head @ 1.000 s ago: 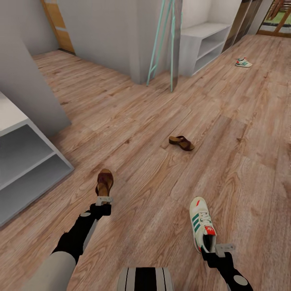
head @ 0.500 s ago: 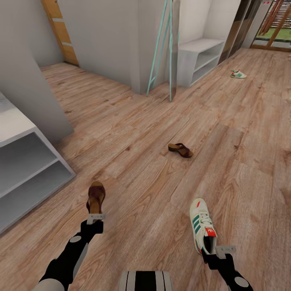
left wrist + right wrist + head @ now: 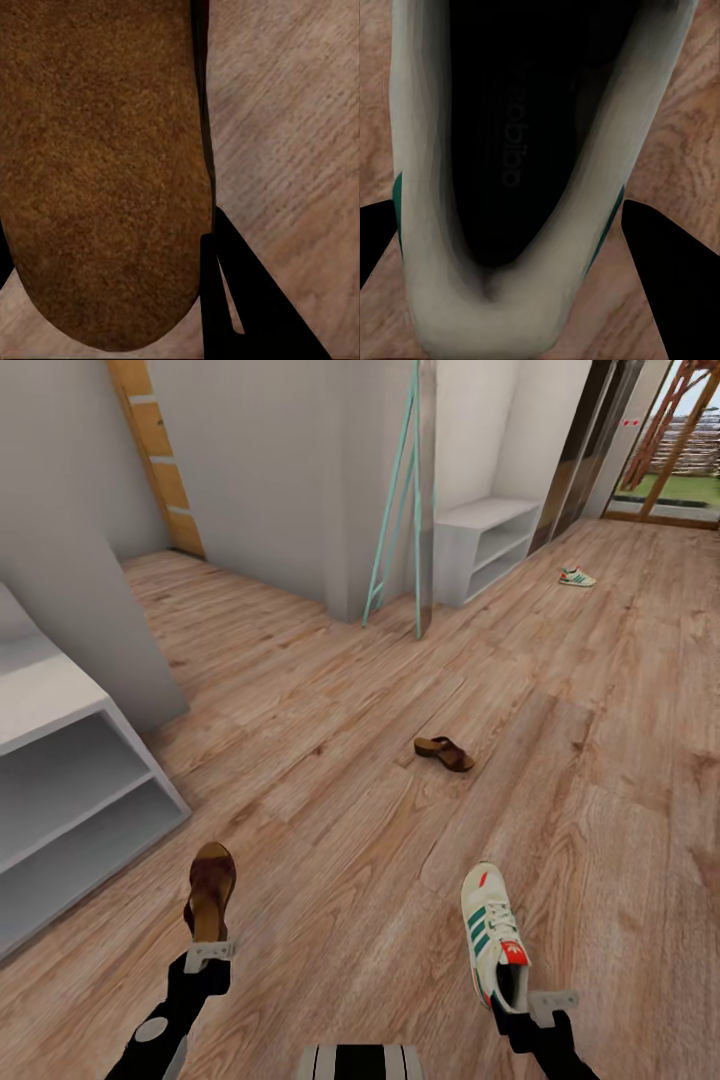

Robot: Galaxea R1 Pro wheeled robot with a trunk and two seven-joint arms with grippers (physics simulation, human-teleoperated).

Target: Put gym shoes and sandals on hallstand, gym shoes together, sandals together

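Note:
My left gripper (image 3: 208, 954) is shut on the heel of one brown sandal (image 3: 210, 882), held just above the corridor floor (image 3: 330, 690). In the left wrist view its tan footbed (image 3: 97, 165) lies beside a black finger (image 3: 244, 300). At the lower right, my right gripper (image 3: 538, 998) is shut on the heel of a white gym shoe (image 3: 492, 932) with green stripes. The right wrist view looks into the shoe's dark opening (image 3: 510, 142) between both fingers (image 3: 671, 270). The other sandal (image 3: 444, 751) lies on the floor mid-corridor. The second gym shoe (image 3: 575, 577) lies far off. The hallstand (image 3: 70, 780) stands at the left.
A plain low white two-shelf bench (image 3: 480, 545) stands at the back beside a teal ladder-like frame (image 3: 400, 500) and a grey wall corner (image 3: 340, 510). A glazed doorway (image 3: 660, 450) is at the far right. Wood flooring stretches between the shoes.
The whole view has tilted up, showing more of the far corridor. My left gripper has drawn back and to the left with its sandal. The right gripper keeps its shoe in nearly the same place.

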